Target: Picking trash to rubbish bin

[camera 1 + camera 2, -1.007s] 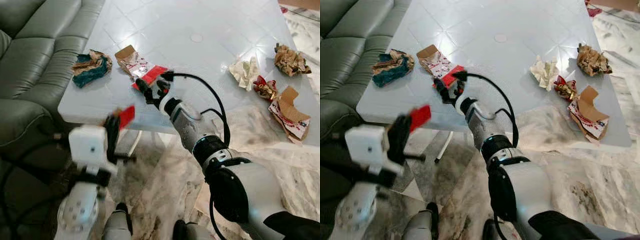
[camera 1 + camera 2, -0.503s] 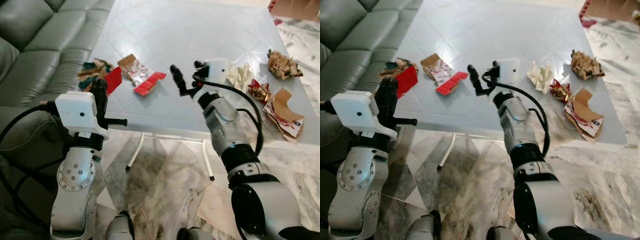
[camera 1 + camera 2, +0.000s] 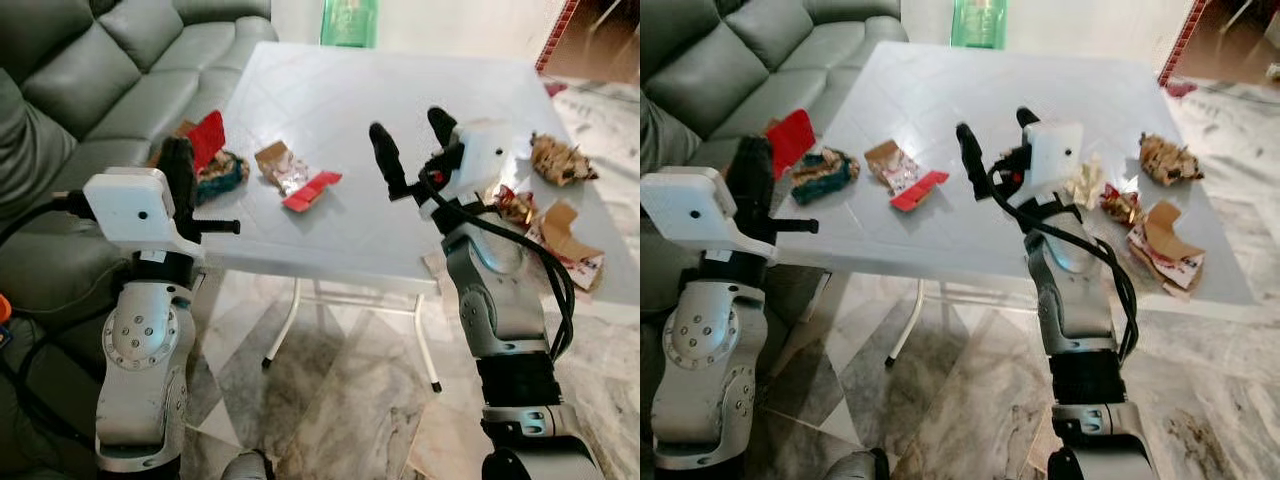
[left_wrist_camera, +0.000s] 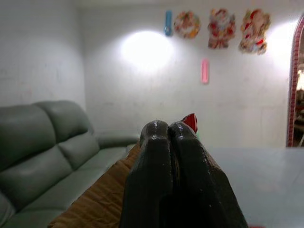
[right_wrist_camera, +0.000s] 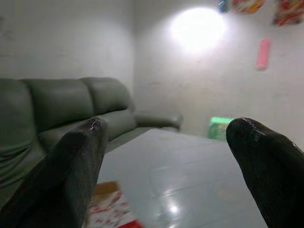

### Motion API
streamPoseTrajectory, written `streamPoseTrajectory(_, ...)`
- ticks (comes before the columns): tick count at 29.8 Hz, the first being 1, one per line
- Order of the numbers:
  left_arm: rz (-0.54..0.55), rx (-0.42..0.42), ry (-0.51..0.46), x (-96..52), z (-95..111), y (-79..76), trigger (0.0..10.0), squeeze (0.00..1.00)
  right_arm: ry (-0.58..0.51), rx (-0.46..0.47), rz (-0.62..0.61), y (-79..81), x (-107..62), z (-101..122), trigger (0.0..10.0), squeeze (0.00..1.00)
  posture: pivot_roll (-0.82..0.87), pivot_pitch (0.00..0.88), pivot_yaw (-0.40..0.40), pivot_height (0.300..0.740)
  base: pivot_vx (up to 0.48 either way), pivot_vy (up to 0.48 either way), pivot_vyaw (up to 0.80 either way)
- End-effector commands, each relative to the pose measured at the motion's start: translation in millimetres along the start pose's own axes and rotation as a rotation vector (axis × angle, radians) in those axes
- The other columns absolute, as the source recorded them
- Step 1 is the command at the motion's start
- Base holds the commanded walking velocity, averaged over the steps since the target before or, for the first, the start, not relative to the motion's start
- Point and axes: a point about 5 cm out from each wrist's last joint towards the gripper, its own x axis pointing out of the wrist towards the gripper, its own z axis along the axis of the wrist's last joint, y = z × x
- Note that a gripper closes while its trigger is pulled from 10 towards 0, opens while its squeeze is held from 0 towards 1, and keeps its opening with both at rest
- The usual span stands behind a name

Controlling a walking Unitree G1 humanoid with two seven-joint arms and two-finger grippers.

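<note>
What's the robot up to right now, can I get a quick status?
Left gripper shut on a red scrap, raised beside the table. Right gripper open, above the table. More trash there: red wrapper, crumpled paper. No bin visible.

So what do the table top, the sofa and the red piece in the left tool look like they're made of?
The table top looks like glossy white plastic, going by the glare and moulded lines. The sofa looks like grey-green leather or leatherette with a soft sheen and creases. The red piece pinched in the left tool looks like thin card, flat and stiff.

Head stereo looks down at table (image 3: 330, 120); wrist cameras face across it, level.
</note>
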Motion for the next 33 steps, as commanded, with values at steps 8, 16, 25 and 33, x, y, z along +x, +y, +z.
streamPoseTrajectory(8, -0.023, -0.015, -0.003, 0.5, -1.9, -3.1, 0.0, 0.0, 0.028, 0.003, 0.005, 2.7, -2.2, 4.3, 10.0, 0.0, 0.03, 0.053, -0.011, 0.74, 0.451, 0.0, 0.0)
streamPoseTrajectory(16, -0.016, -0.015, 0.002, -0.9, -3.4, -3.5, 0.0, 0.0, 0.046, 0.023, 0.035, 8.7, -1.6, 4.4, 10.0, 0.0, 0.03, 0.053, -0.017, 0.74, 0.425, 0.0, 0.0)
streamPoseTrajectory(25, -0.006, -0.021, 0.005, -2.5, -4.9, -3.1, 0.0, 0.0, 0.054, 0.037, 0.05, 10.3, -0.4, 5.0, 10.0, 0.0, 0.04, 0.052, -0.023, 0.74, 0.353, 0.0, 0.0)
streamPoseTrajectory(33, 0.017, -0.009, 0.011, -4.7, -6.3, -2.7, 0.0, 0.0, 0.046, 0.0, 0.104, 15.0, 2.0, 7.5, 10.0, 0.0, 0.04, 0.047, -0.032, 0.74, 0.0, 0.0, 0.3)
